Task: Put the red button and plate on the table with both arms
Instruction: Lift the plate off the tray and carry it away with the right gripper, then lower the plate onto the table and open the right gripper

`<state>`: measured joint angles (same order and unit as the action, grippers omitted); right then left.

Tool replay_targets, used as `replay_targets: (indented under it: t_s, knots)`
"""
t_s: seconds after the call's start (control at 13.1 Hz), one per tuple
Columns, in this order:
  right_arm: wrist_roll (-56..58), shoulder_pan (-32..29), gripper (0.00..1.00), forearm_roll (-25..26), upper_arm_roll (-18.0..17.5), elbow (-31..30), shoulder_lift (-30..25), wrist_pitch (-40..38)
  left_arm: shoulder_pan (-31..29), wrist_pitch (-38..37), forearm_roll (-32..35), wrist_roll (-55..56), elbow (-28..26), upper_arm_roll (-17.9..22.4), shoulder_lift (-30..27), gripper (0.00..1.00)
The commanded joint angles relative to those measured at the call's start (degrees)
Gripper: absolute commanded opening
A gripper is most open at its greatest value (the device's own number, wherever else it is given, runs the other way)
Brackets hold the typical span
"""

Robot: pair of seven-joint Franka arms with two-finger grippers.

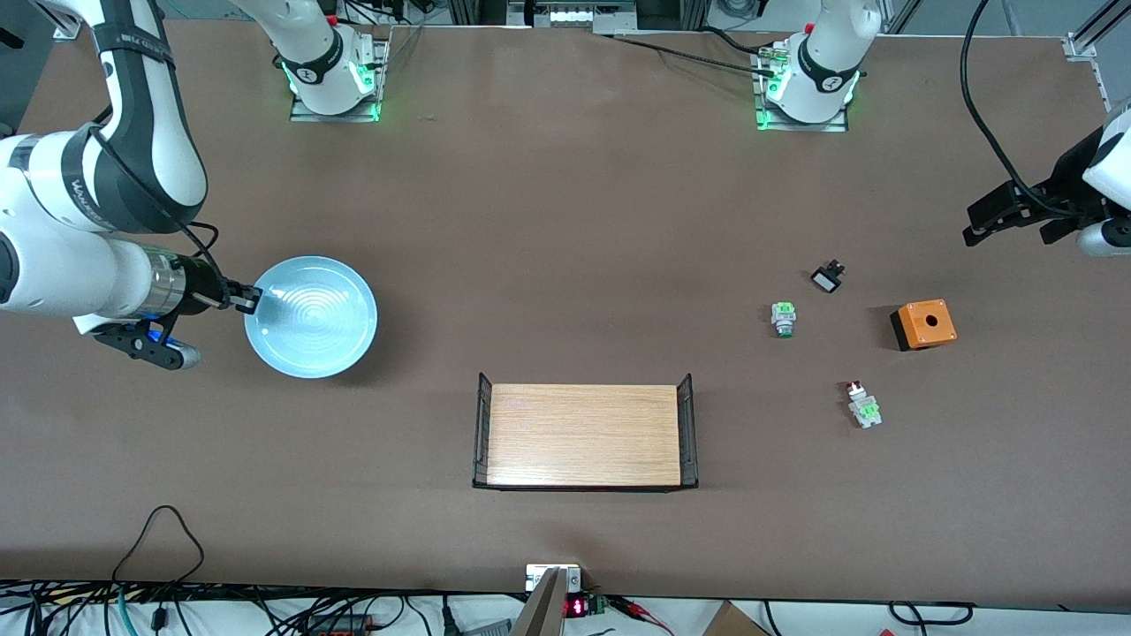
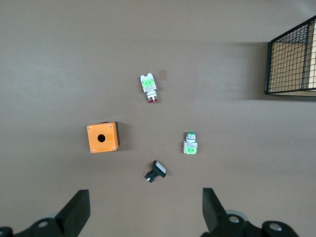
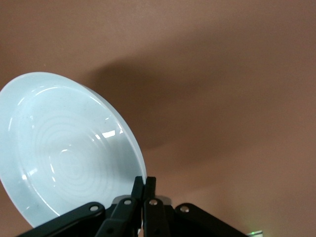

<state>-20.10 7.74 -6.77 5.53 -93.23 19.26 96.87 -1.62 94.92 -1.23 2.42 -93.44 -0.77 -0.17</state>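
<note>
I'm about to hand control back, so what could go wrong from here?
The right gripper pinches the plate only at its rim, so it might tilt or slip. The open left gripper is over several small parts: the red button could be confused with the green-and-silver switch.

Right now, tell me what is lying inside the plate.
Nothing lies in the plate: its ringed bowl shows bare in the front and right wrist views. The right tool pinches its rim, covering that small patch. What is under the plate cannot be seen.
</note>
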Motion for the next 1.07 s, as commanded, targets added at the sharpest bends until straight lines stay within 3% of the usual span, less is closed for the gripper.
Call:
replay_targets:
  t_s: [0.0, 0.23, 0.76, 0.99]
  knots:
    - [6.2, -3.43, 0.0, 0.7, -1.04, -7.92, -3.44, 4.72, 0.39, -0.53, 0.96, -1.36, -0.43, 0.42, -0.88, 1.0]
    - [14.36, -7.9, 0.0, 0.35, -1.22, -12.92, -3.44, 8.41, 0.39, -0.53, 0.96, -1.28, -0.52, 0.33, -0.88, 1.0]
    - [28.34, -11.87, 0.0, -0.26, -1.22, -32.33, -4.23, 30.27, 2.76, -0.62, 1.05, -1.28, -0.7, 2.26, -1.06, 1.0]
    - [29.59, -12.05, 0.0, -0.61, -1.57, -33.59, -3.44, 36.45, 2.24, -0.62, 1.05, -1.28, -0.61, 2.35, -0.97, 1.0]
